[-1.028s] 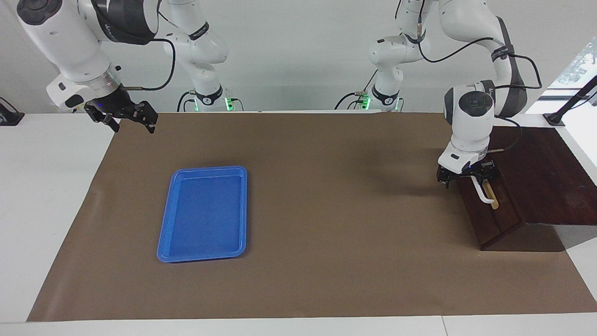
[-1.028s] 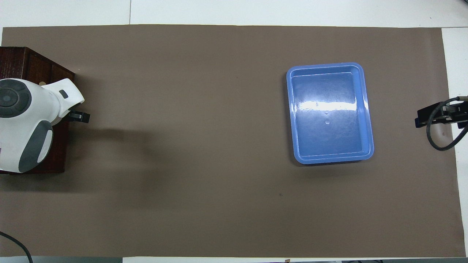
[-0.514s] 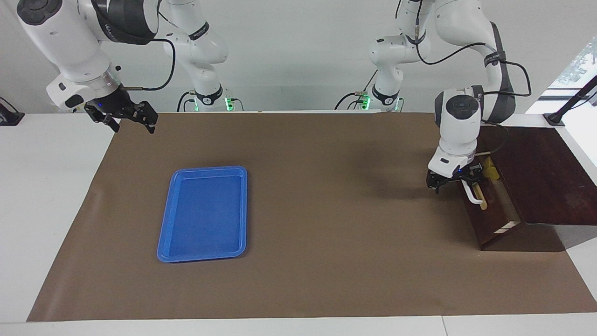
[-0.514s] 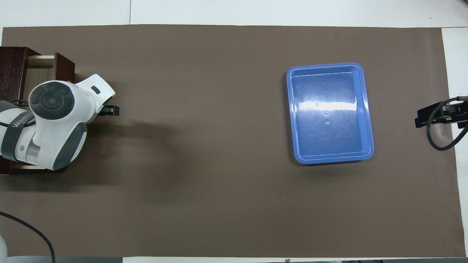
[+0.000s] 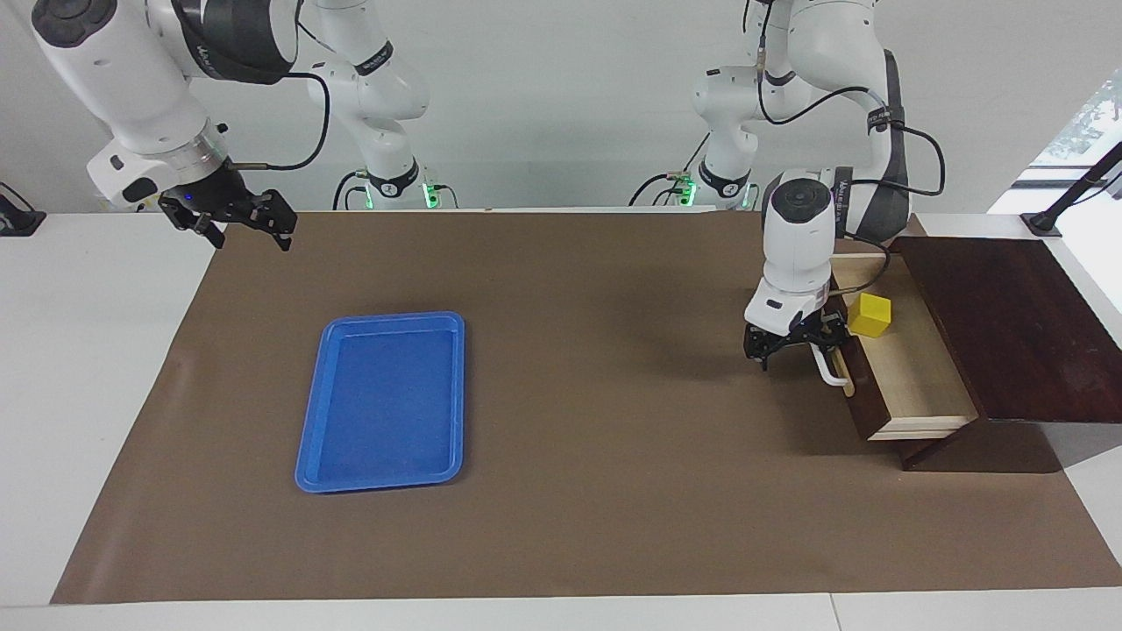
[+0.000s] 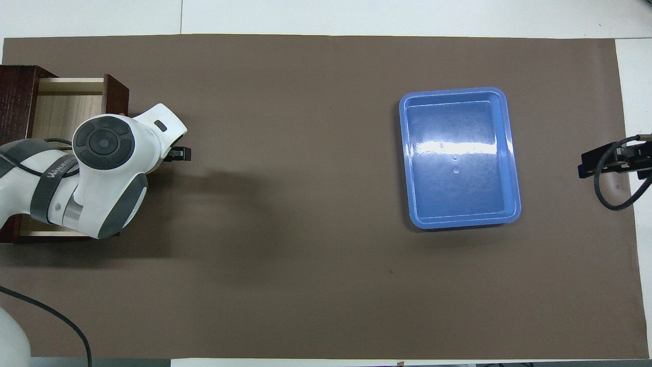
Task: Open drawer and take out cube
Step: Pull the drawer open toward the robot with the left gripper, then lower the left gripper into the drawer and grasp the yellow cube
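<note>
Yellow cube (image 5: pixel 869 314) sits in the open drawer (image 5: pixel 912 377), at the end nearer the robots. Your left hand (image 5: pixel 796 344) is at the white handle (image 5: pixel 828 368); it is open and does not grip it. Pull straight, then lift up and go over the cube. Your right hand (image 5: pixel 235 219) waits, spread wide, well apart from the drawer.

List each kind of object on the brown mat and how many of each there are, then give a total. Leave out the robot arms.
Wooden box with a drawer: 1, drawer pulled open
Yellow cube: 1, in the drawer
Blue tray: 1, nothing in it
Total: 3
</note>
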